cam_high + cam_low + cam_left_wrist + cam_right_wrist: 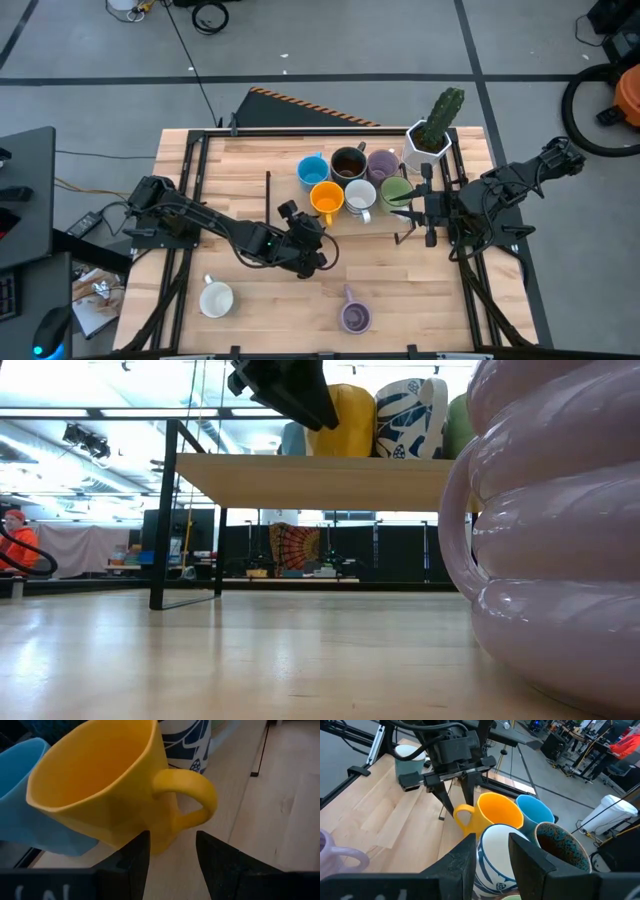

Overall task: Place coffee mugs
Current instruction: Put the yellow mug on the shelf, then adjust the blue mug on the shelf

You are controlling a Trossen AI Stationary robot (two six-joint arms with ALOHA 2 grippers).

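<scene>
Our left end effector (456, 795) stands released in front of the orange mug (492, 817), just placed; next we fetch the purple mug (355, 317).

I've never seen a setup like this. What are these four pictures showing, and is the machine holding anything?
It is a robot with two dark arms at a wooden table, filmed four ways: from above, from table height, and from a camera on each wrist. A shelf holds a cluster of small mugs beside a white hexagonal cactus pot. A white mug and a ribbed purple mug stand apart; the purple one fills the table-height picture. The left hand has its fingers open just short of the orange mug, below its handle, gripping nothing. The right hand hangs over the green mug, empty too.
</scene>
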